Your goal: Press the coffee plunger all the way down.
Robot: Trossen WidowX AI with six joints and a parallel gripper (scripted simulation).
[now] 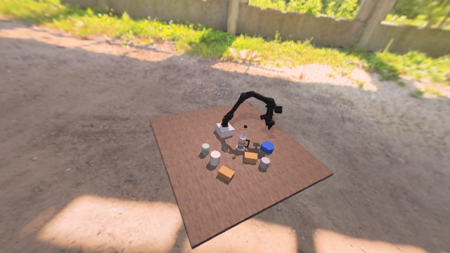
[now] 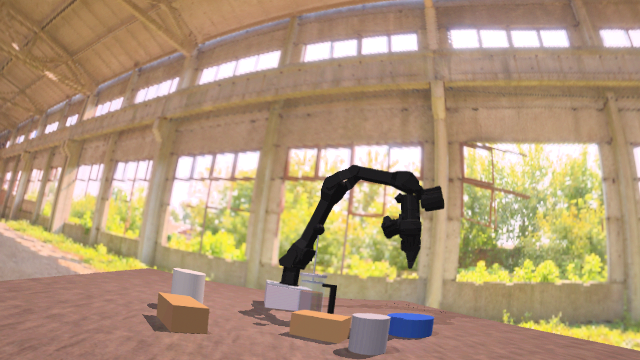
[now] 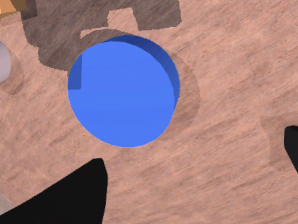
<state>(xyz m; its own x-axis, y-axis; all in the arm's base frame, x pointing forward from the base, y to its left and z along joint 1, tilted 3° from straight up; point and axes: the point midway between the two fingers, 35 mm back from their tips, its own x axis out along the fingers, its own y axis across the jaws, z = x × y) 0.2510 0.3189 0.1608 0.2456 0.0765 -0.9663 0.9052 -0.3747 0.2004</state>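
One arm: matte black, jointed segments arching up from a pale grey box base [image 1: 225, 130], wrist pointing straight down.
Gripper [image 2: 411, 260]: fingers spread wide, nothing between them; it hangs in the air above the board, well apart from the press.
Fingers: in the wrist view, a flat black wedge [image 3: 63, 219] at lower left and a sliver of the other at the right edge.
Coffee press [image 1: 242, 142]: clear glassy cylinder with a black angular handle, standing upright just beside the arm's base.
Plunger [image 1: 245, 126]: thin rod topped by a small round black knob, raised high above the press.
Blue disc [image 3: 124, 91]: low, smooth, round puck, directly under the wrist camera.
Orange blocks [image 2: 183, 313] [image 2: 320, 325]: two plain rectangular boxes.
Cylinders [image 2: 188, 284] [image 2: 369, 333]: pale grey, smooth, upright.
Board [image 1: 246, 197]: reddish-brown, wood-grained square slab on sandy ground.
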